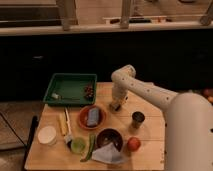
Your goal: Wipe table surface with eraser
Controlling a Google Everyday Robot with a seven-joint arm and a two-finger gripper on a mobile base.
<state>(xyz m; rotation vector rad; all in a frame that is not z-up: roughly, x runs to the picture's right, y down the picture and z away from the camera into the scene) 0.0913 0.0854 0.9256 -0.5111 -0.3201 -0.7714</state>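
At the left, a white tub (pixel 47 135) sits near the front edge of the table surface (pixel 44 159), and a green tray (pixel 70 89) occupies the back left corner. A few small items lie in the tray, which keeps them off the planks. Further in, a red plate (pixel 84 121) carries the grey-blue block (pixel 92 116), so that block appears stored rather than in use. A green cup (pixel 77 145), a dark bowl (pixel 110 137) and a pale cloth (pixel 106 153) crowd the front middle.

Just right of the plate, the gripper (pixel 116 103) points straight down at the wood. Its shut fingers show as a small pale and dark lump at the tip. That posture suits pressing the eraser flat for a wipe. Whether the gripper is closed on the eraser or merely over it cannot be told. Bare planks lie behind and to the right of this spot, probably the reason for working here. Further right stand a metal cup (pixel 138 119) and an orange fruit (pixel 133 144), which a forward stroke could knock.
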